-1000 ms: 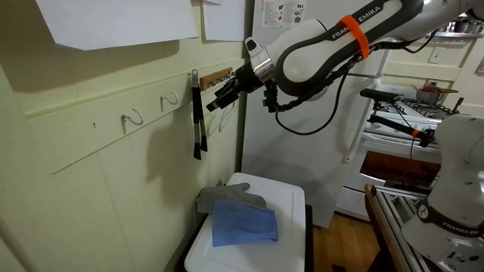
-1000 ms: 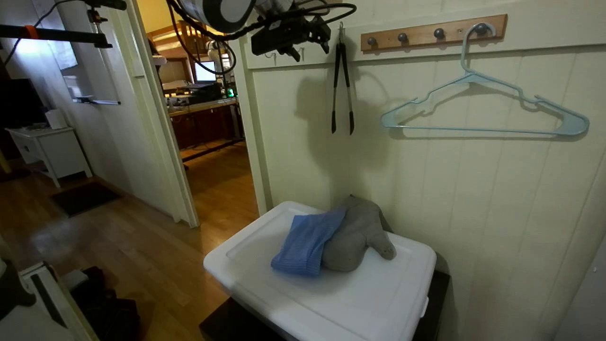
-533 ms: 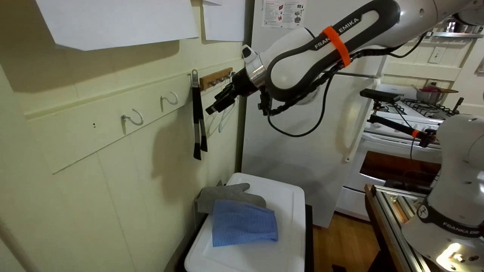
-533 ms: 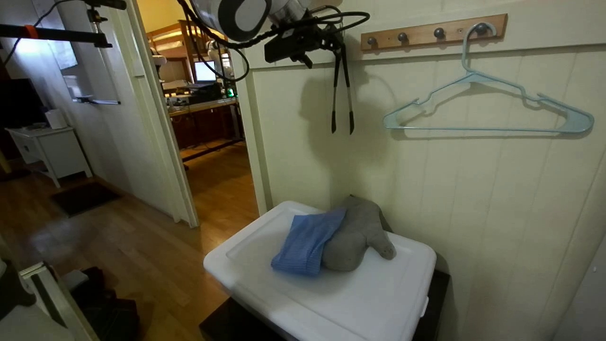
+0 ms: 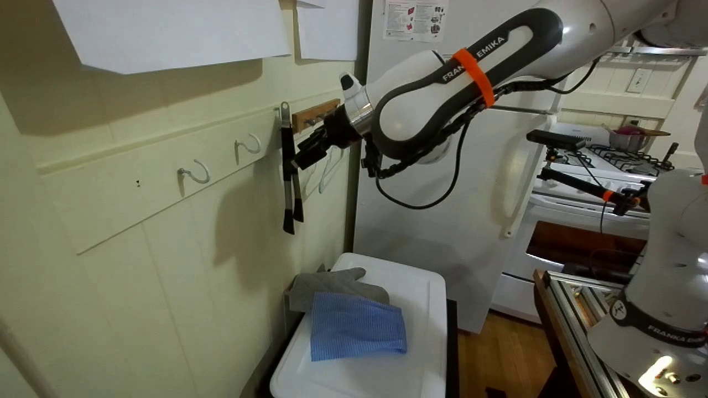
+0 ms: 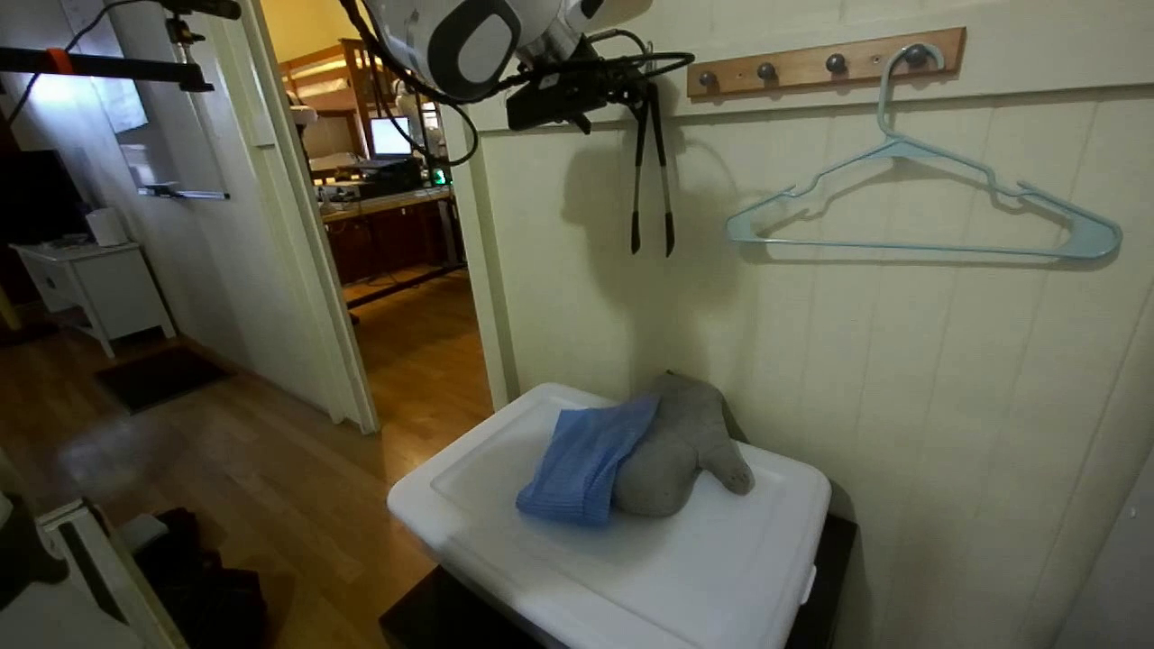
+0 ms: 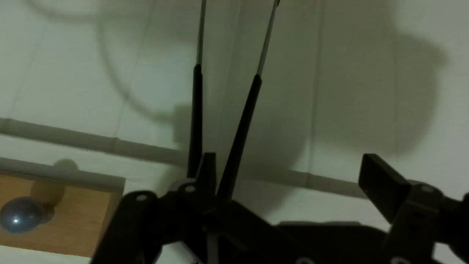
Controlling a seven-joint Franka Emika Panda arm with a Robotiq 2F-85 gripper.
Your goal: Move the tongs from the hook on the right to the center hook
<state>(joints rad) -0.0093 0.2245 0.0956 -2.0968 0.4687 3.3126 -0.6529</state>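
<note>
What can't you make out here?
Wrist view: long slim black-and-silver tongs: tips cut off by upper edge, handles partly behind the black two-fingered claw.
Both exterior views: grey fabric mitt, partly under blue striped cloth.
In an exterior view: printed white paper sheet: text too small.

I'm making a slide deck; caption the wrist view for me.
Open gripper, one fingertip showing between the two arms of the tongs, wooden peg rail at lower left.

You see long slim black tongs [image 5: 286,163] with matt ends and grey, metal-looking middles, a glossy round grey knob [image 7: 21,215], a smooth flat brown wooden rail [image 6: 801,68], a ribbed blue cloth [image 5: 357,327], a matt grey fabric mitt [image 5: 326,284] and a smooth white plastic lid [image 6: 703,568].
</note>
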